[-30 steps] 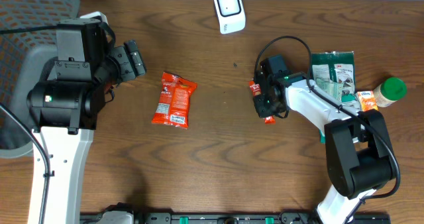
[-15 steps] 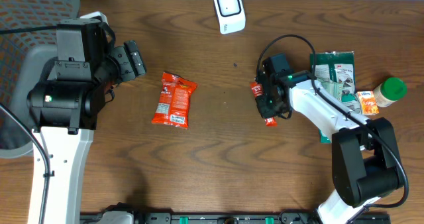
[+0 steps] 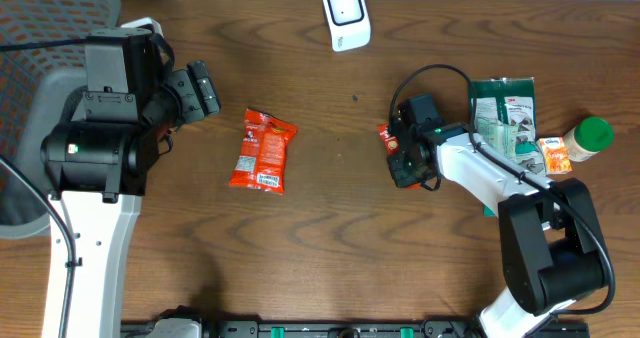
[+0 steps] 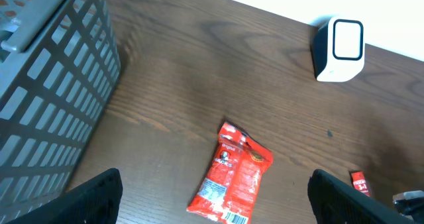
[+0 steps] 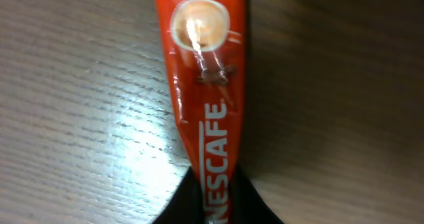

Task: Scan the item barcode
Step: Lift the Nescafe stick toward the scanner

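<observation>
A thin red Nescafe stick sachet (image 5: 207,85) lies lengthwise on the wood, and my right gripper (image 5: 218,201) is shut on its near end, a dark finger (image 5: 177,209) pressed to each side. From overhead only the sachet's upper tip (image 3: 384,133) and a bit of its lower end show beside the right gripper (image 3: 405,160). The white barcode scanner (image 3: 346,15) stands at the table's far edge, also in the left wrist view (image 4: 340,48). My left gripper (image 3: 200,88) hangs wide open and holds nothing, left of a red snack bag (image 3: 263,151).
A grey mesh basket (image 4: 46,85) stands at the left. At the right lie a green pouch (image 3: 505,113), a small orange pack (image 3: 553,153) and a green-capped bottle (image 3: 588,138). The red snack bag (image 4: 232,177) lies below the left wrist.
The right gripper's jaws have closed on the sachet and now cover most of its lower end. The left arm has not moved.
</observation>
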You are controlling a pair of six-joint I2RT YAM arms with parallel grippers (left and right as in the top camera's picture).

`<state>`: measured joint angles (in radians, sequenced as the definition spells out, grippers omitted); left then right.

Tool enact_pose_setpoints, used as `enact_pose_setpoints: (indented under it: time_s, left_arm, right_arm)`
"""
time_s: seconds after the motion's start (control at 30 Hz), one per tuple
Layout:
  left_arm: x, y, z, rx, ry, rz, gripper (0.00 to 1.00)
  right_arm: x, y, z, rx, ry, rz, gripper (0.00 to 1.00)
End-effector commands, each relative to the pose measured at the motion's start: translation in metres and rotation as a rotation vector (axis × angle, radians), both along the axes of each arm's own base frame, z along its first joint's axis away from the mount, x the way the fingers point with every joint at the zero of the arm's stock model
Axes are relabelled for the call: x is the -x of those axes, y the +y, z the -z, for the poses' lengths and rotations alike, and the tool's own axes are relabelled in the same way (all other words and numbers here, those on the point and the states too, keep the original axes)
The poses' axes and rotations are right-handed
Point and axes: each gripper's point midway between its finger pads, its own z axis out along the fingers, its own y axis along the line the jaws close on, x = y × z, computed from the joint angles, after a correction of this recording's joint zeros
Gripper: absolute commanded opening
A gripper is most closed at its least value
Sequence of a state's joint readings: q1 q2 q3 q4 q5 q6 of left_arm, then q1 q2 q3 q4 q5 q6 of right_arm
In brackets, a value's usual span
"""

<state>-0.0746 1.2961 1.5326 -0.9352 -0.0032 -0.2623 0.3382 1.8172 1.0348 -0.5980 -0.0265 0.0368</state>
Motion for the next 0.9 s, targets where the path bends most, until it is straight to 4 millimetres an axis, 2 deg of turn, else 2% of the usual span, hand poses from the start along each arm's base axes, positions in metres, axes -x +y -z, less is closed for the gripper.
enact_pose_setpoints:
  time_s: [0.0, 0.13, 0.2, 0.37, 0.4, 0.53, 0.7, 0.8, 0.87]
  left_arm:
    - [-0.001, 0.003, -0.001, -0.005, -0.004, -0.011, 0.9]
    - [-0.001, 0.003, -0.001, -0.005, -0.004, -0.011, 0.9]
    - [-0.001, 0.003, -0.001, -0.005, -0.004, -0.011, 0.9]
    - [-0.001, 0.003, -0.001, -0.005, -0.004, -0.011, 0.9]
    - [-0.001, 0.003, -0.001, -0.005, -0.004, -0.011, 0.9]
    - [-0.001, 0.003, -0.001, -0.005, -0.004, -0.011, 0.89]
    - [-0.001, 0.003, -0.001, -0.005, -0.004, -0.011, 0.9]
    - [-0.001, 0.003, -0.001, -0.005, -0.004, -0.011, 0.9]
    - [-0.001, 0.003, -0.001, -0.005, -0.004, -0.011, 0.9]
  right_arm:
    - [-0.001, -0.003, -0.01, -0.002, 0.003, 0.016, 0.01]
    - [-0.017, 0.003, -0.058, -0.026, -0.059, 0.024, 0.01]
    - [-0.024, 0.005, -0.092, -0.05, -0.093, 0.069, 0.01]
    - [-0.03, 0.008, -0.166, -0.084, -0.117, 0.13, 0.01]
    - [-0.032, 0.009, -0.191, -0.095, -0.131, 0.145, 0.01]
    - [-0.037, 0.015, -0.241, -0.135, -0.163, 0.145, 0.01]
    - [-0.048, 0.023, -0.285, -0.165, -0.155, 0.163, 0.01]
    - [-0.062, 0.032, -0.294, -0.185, -0.135, 0.155, 0.01]
    - [-0.075, 0.041, -0.292, -0.206, -0.132, 0.148, 0.01]
